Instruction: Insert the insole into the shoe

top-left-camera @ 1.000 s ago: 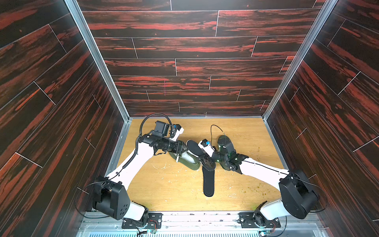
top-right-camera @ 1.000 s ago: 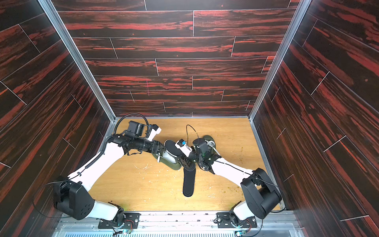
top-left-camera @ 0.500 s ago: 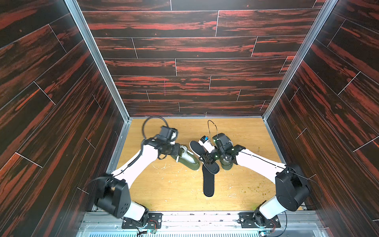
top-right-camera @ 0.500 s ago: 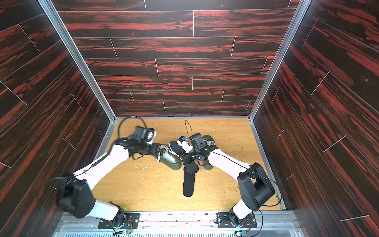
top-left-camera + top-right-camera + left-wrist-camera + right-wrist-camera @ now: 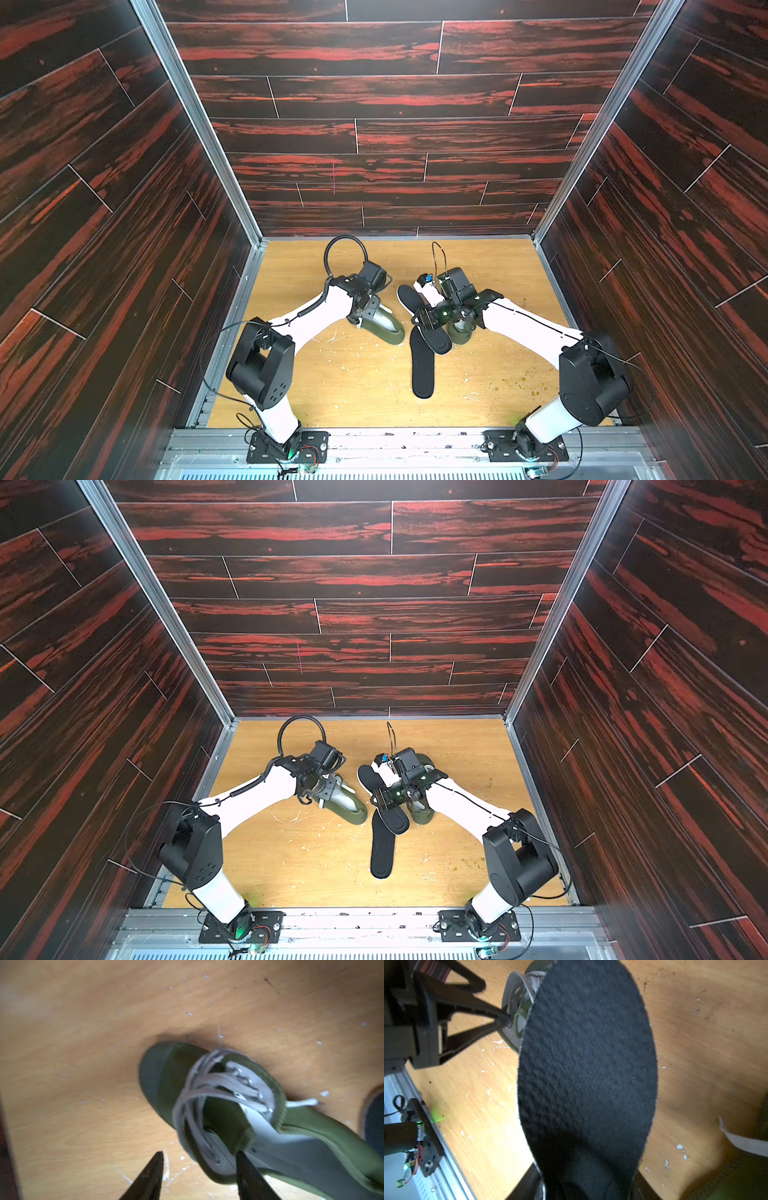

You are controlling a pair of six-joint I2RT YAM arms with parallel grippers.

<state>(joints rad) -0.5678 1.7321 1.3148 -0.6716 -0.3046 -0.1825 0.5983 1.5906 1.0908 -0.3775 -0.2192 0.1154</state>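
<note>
A green shoe (image 5: 388, 329) (image 5: 351, 808) with grey laces (image 5: 218, 1082) lies on the wooden floor. My left gripper (image 5: 369, 318) (image 5: 199, 1169) is at its laced part and open. One finger (image 5: 247, 1172) is inside the shoe's opening, the other stands outside over the floor, and the shoe's side wall is between them. My right gripper (image 5: 423, 319) (image 5: 587, 1184) is shut on a black insole (image 5: 409, 297) (image 5: 587, 1064). The insole hangs tilted just right of the shoe, its far end pointing towards the shoe (image 5: 519, 1003).
A second black insole (image 5: 422, 370) (image 5: 382, 854) lies flat on the floor nearer the front, partly under the held one. A second green shoe (image 5: 462, 333) (image 5: 422, 813) sits beneath my right wrist. Dark wood-patterned walls enclose the floor on three sides.
The left gripper has swung over the shoe's laced part and its jaws have spread wider. The right gripper has drawn the insole a little to the right, away from the shoe.
</note>
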